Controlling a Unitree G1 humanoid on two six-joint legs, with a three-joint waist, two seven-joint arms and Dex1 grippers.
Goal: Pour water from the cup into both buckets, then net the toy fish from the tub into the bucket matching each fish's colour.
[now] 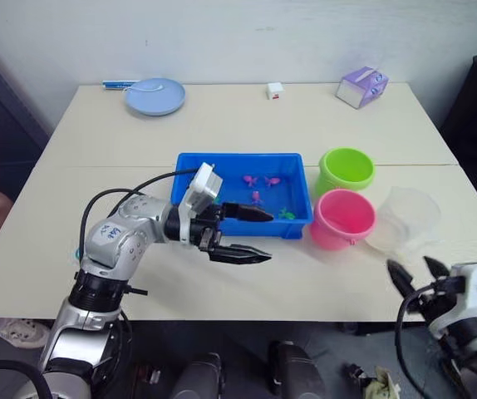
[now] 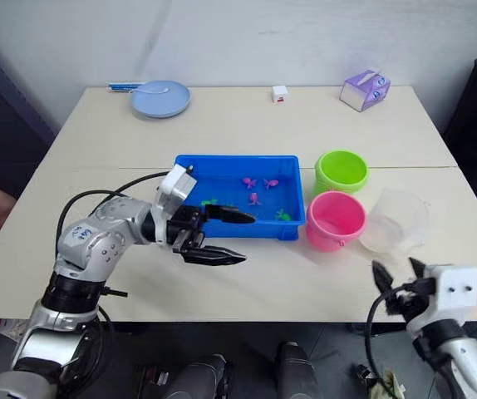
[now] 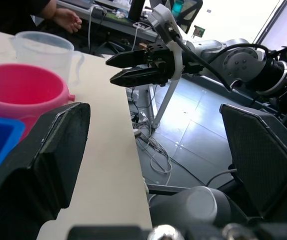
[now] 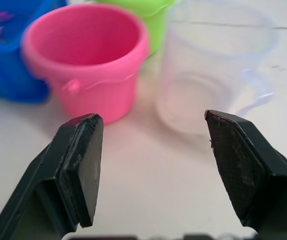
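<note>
Right wrist view, translucent cup (image 4: 218, 65), glossy pink bucket (image 4: 86, 60)

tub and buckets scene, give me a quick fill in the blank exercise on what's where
1. The toy fish lie inside the ____ tub.
2. The pink bucket stands between the tub and the clear ____.
3. The green bucket stands ____ the pink one, farther from the robot.
4. The right gripper has its fingers ____.

Missing words: blue; cup; behind; open

Head stereo pair overlooking table (image 1: 247, 125), wrist cameras low, both seeing pink bucket (image 4: 86, 60)
</note>
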